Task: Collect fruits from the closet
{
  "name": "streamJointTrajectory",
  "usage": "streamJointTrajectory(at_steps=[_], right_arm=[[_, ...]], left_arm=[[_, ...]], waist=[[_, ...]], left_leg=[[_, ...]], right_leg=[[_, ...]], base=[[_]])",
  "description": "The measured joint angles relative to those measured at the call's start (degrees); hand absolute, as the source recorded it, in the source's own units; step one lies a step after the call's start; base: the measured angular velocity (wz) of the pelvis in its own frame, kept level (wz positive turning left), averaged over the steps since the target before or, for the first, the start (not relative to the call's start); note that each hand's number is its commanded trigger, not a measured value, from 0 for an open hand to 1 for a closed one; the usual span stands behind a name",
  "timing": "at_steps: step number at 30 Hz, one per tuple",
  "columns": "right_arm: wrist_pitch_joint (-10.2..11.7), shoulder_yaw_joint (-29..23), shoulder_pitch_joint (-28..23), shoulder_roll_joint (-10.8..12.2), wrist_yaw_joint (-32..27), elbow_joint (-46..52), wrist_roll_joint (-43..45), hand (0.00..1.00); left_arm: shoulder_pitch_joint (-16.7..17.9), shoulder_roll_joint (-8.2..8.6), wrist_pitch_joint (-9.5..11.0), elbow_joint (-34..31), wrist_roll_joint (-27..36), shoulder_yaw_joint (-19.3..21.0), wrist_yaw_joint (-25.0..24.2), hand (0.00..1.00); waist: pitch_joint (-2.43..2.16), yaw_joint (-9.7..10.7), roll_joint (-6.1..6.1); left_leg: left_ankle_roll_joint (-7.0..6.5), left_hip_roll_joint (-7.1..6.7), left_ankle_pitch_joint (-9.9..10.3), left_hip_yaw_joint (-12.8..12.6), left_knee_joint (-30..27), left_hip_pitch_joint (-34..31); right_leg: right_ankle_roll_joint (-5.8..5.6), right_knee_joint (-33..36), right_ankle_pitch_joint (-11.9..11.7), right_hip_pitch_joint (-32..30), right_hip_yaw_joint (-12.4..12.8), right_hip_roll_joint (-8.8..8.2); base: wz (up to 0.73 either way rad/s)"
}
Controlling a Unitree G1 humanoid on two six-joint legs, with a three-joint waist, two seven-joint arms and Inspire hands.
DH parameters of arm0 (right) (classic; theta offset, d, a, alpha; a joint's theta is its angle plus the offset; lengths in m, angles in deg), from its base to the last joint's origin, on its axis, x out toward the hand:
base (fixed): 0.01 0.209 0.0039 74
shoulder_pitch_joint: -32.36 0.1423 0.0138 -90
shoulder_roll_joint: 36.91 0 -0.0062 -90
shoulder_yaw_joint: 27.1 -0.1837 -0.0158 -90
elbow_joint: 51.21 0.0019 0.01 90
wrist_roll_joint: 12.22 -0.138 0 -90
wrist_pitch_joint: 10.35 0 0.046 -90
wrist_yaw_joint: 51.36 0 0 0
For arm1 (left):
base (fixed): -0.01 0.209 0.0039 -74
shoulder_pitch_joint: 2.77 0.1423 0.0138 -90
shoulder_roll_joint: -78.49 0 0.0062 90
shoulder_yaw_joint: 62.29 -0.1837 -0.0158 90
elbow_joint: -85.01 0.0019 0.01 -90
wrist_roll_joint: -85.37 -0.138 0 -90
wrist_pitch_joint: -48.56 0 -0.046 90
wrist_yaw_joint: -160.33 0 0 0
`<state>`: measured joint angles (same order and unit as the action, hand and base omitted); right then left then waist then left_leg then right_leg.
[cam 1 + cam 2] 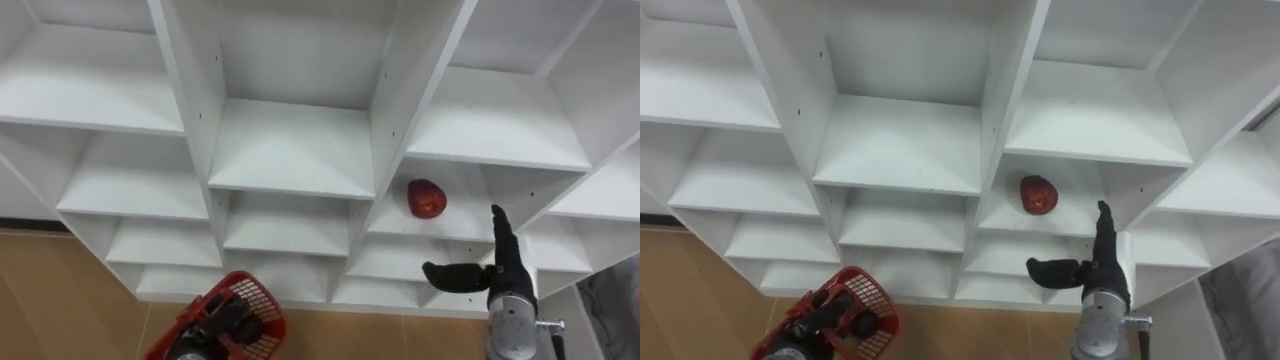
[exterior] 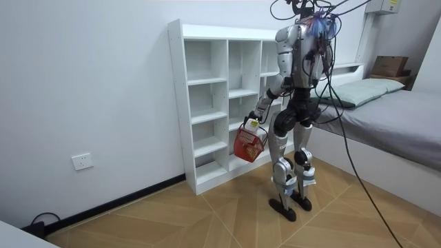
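Note:
A red apple (image 1: 427,198) lies on a shelf in the third column from the left in the white closet (image 1: 290,150). My right hand (image 1: 503,268) is raised just below and to the right of it, open, fingers straight up and thumb spread to the left, apart from the fruit. Low at the left hangs a red mesh basket (image 1: 258,308), with my left hand (image 1: 222,322) shut on its handle. In the room view I stand upright facing the closet (image 2: 207,103), the basket (image 2: 247,145) hanging at thigh height.
The other shelves of the closet are bare. Wooden floor (image 1: 60,290) lies below the unit. In the room view a bed (image 2: 393,117) stands behind me at the room view's right, and a wall socket (image 2: 82,162) sits low on the left wall.

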<state>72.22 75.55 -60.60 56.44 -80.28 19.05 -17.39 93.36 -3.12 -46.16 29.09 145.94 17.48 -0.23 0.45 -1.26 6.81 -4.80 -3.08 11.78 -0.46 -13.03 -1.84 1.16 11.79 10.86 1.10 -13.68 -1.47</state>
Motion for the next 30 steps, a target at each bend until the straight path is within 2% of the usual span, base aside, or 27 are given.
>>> streamJointTrajectory(at_steps=[3,8,13,17,20,26,30], right_arm=[[-0.01,-0.61,1.85,-1.2,-1.87,-2.05,-0.03,0.0],[-0.05,-1.04,4.57,-1.77,-3.61,-2.81,-1.39,0.0],[-0.05,-1.17,7.49,-2.09,-4.73,-6.25,-6.49,0.0],[0.05,-2.46,12.13,-3.43,-6.1,-9.34,-7.98,0.0],[0.52,-2.66,15.48,-3.54,-6.91,-12.57,-7.83,0.0],[0.52,-2.62,19.54,-3.59,-7.99,-18.59,-7.84,0.0],[0.53,-2.69,23.82,-3.6,-8.27,-22.88,-7.41,0.0]], left_arm=[[0.19,-0.14,-0.01,-0.01,-0.52,0.32,-1.19,1.0],[0.71,-0.9,-0.34,-0.01,-4.42,0.58,-2.65,1.0],[0.67,-1.7,-0.41,1.12,-5.71,1.12,-4.44,1.0],[0.53,-2.51,-0.4,2.25,-13.17,1.05,-6.73,1.0],[-0.59,-2.39,-0.45,5.14,-16.05,0.85,-8.06,1.0],[-3.07,-1.89,-0.22,8.79,-16.37,0.49,-10.17,1.0],[-4.0,-1.87,0.18,9.8,-17.54,-0.6,-10.65,1.0]], waist=[[0.09,-0.76,0.28],[0.12,-0.6,0.51],[0.13,-1.57,0.55],[0.2,-2.33,0.47],[0.3,-2.58,0.29],[0.46,-4.87,0.29],[0.71,-5.06,0.27]], left_leg=[[0.0,-0.12,0.0,0.88,-0.62,-1.1],[0.01,-0.41,0.0,2.24,-2.47,-4.06],[0.0,-0.61,0.0,2.9,-3.29,-5.28],[0.0,-0.63,0.0,3.67,-4.94,-7.83],[0.01,-0.65,0.0,4.28,-5.97,-9.6],[-0.06,-0.68,-0.27,4.32,-6.67,-12.8],[-0.15,-0.74,-0.54,4.28,-7.01,-14.82]], right_leg=[[0.0,-0.01,0.0,-0.4,-0.83,-0.08],[0.0,0.0,0.0,-1.97,-0.91,-0.09],[0.0,0.06,0.0,-2.63,-1.28,-0.23],[0.02,1.13,0.01,-4.68,-1.94,-0.3],[0.04,2.14,0.02,-6.23,-2.36,-0.34],[0.07,4.09,0.05,-9.81,-2.2,-0.61],[0.07,5.22,0.06,-12.17,-2.21,-0.86]], base=[[0.14],[0.17],[0.08],[0.1],[0.09],[0.01],[0.0]])
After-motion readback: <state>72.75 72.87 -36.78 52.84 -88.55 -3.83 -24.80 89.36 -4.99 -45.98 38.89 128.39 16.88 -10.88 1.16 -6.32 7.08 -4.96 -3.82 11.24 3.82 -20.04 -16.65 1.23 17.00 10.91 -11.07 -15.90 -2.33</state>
